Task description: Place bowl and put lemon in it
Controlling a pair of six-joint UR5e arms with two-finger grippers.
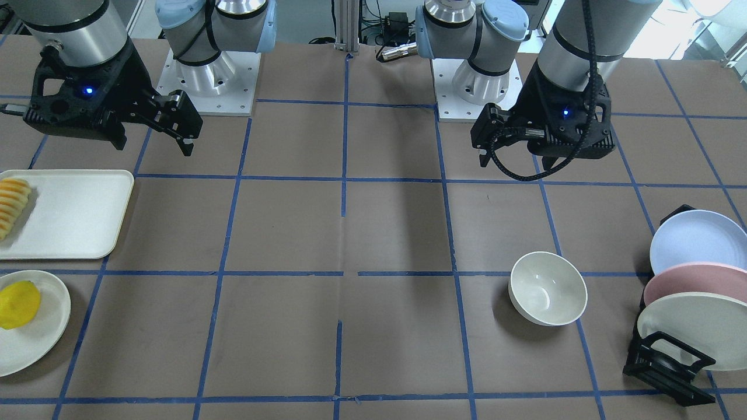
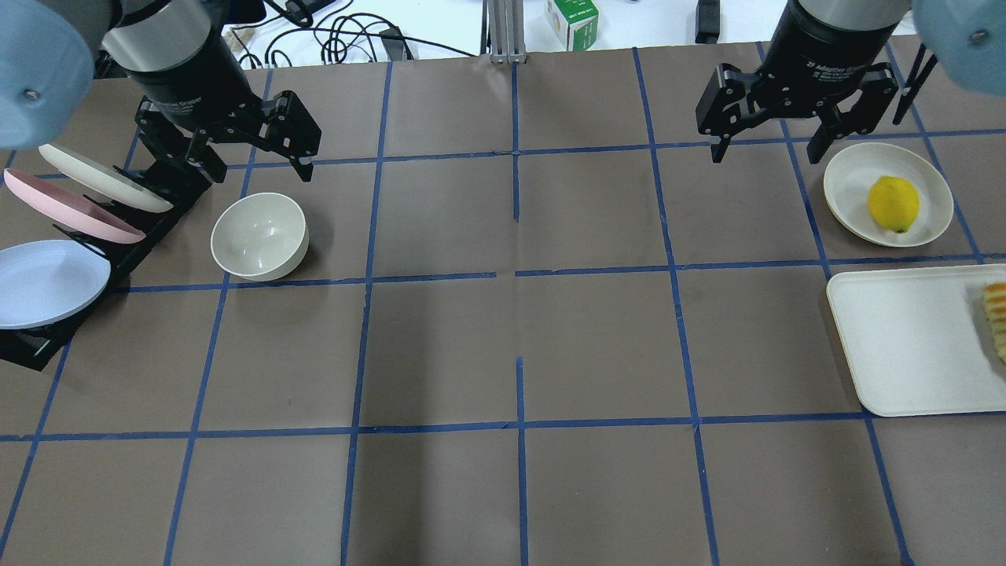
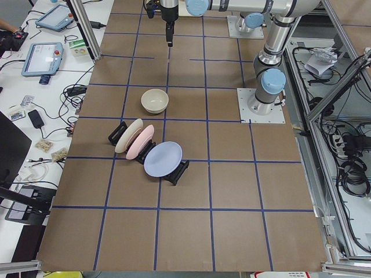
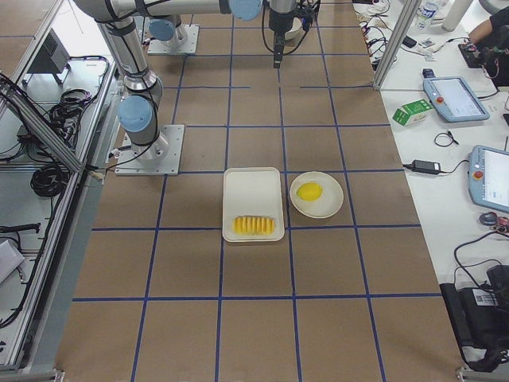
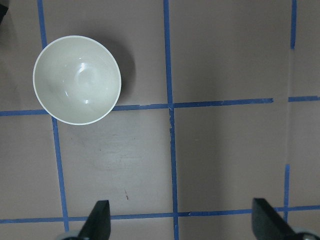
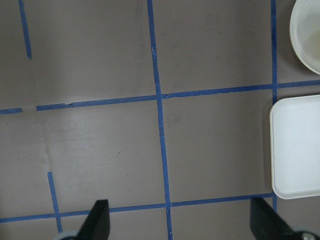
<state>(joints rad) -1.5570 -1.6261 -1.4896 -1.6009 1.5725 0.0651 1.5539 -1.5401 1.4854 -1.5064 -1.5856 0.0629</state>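
The brown table [image 2: 519, 338], gridded with blue tape, fills the overhead view. At its lower right edge lies a white tray [image 2: 904, 346] with a ridged pastry at the frame's border. At far left a black rack [image 2: 23, 350] holds three plates on edge.

The left gripper [image 5: 182, 220] hangs at upper left and the right gripper [image 2: 766, 149] at upper right. Both have their fingers spread wide and hold nothing.

A flat cream plate [image 2: 849, 185] sits at upper right, just above the tray. The bowl [image 2: 259, 236] stands upright on the table at upper left, mouth up, just beside the rack and just below the left gripper.

The lemon [image 2: 894, 203] lies on its side on the plate, right of center. Its long axis runs roughly top to bottom in the overhead frame, with one pointed end toward the bottom.
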